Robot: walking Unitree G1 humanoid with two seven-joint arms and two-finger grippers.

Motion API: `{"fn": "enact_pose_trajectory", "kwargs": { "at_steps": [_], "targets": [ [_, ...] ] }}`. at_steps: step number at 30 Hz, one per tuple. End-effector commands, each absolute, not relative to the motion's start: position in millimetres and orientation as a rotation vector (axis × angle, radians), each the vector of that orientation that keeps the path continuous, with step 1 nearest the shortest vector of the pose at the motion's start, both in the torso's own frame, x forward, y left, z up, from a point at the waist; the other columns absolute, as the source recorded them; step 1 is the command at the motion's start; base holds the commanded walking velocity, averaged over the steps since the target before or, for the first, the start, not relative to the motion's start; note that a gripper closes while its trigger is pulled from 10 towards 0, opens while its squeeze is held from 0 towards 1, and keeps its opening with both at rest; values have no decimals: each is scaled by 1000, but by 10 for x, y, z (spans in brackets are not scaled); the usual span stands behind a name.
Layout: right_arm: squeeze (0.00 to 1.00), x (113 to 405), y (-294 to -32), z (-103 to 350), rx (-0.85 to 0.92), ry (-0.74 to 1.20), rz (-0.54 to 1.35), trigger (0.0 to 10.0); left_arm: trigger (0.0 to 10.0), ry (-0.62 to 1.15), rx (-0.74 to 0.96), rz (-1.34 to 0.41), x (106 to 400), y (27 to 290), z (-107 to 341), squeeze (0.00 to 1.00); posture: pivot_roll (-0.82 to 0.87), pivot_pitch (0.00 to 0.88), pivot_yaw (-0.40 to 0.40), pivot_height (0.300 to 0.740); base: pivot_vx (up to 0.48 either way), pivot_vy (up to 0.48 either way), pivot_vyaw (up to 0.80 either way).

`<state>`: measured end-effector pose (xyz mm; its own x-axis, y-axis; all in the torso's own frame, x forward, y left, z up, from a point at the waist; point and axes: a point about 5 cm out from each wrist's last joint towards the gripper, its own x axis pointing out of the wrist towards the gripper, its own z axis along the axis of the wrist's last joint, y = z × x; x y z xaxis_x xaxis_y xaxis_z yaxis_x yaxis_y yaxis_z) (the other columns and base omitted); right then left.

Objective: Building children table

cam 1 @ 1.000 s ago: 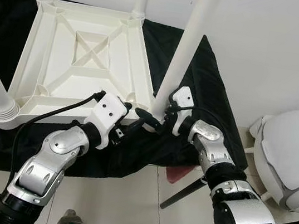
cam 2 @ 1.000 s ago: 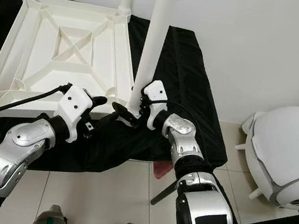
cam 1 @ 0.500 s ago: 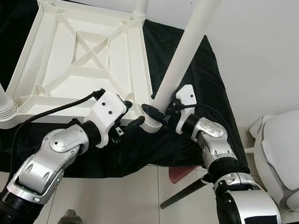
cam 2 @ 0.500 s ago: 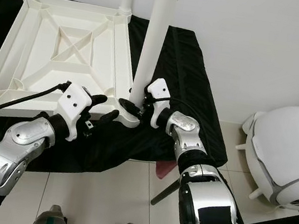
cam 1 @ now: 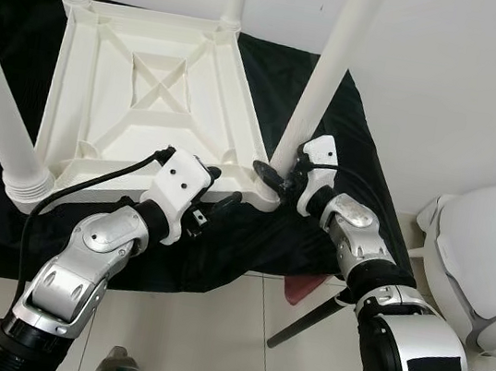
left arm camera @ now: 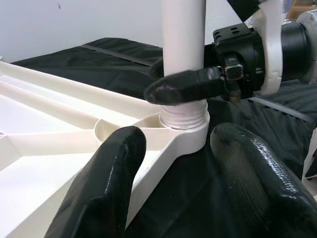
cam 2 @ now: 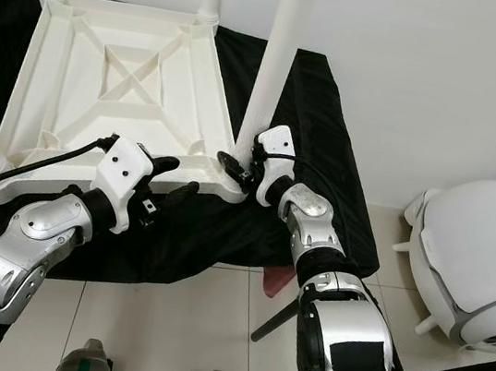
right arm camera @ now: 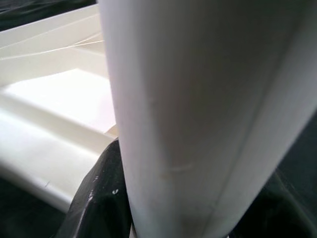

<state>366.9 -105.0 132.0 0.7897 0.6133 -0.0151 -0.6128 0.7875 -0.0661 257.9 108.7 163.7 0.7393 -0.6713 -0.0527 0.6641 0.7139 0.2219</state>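
Right gripper (cam 2: 239,169): two long black matte fingers pinched round the base of the near-right table leg (cam 2: 279,55), just above its threaded collar. The left wrist view shows one rounded fingertip (left arm camera: 183,87) lying across the leg's front.

Left gripper (left arm camera: 181,173): fingers spread, one to each side of the tabletop's near corner socket, not gripping it.

Table leg: smooth white plastic tube, round in section, long axis near upright with a slight tilt, foot end pointing up out of frame, lower end seated in the corner socket.

Tabletop (cam 1: 148,105): white moulded plastic, square, upside down, underside ribbed with a cross-braced centre panel. Three other white legs (cam 1: 1,121) stand at its remaining corners.

Black cloth (cam 2: 315,140): creased, slightly glossy sheet beneath the table.

Floor (cam 1: 190,326): pale tile.

White domed appliance (cam 2: 474,266): smooth shell, at the robot's right, well apart.
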Motion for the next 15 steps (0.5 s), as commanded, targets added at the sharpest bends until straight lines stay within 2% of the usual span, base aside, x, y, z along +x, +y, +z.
{"fn": "enact_pose_trajectory", "kwargs": {
  "at_steps": [1, 8, 11, 15],
  "targets": [
    [0, 3658, -1056, 1316, -36, -3, 561, 10000, 10000, -17, 227, -766, 2552, 1048, 1607, 0, 64, 12, -119, 740, 0, 0, 0],
    [0, 3600, -959, 1321, -13, -15, 486, 10000, 10000, -15, 225, -768, 2551, 1045, 1604, 0, 56, 14, -118, 740, 0, 0, 0],
    [0, 3409, -758, 1380, 60, -71, 276, 10000, 10000, -17, 225, -771, 2566, 1038, 1609, 0, 55, 16, -120, 740, 0, 0, 0],
    [0, 3328, -704, 1404, 63, -92, 241, 10000, 10000, -17, 224, -772, 2562, 1036, 1609, 0, 55, 17, -122, 740, 0, 0, 0]
  ]
}}
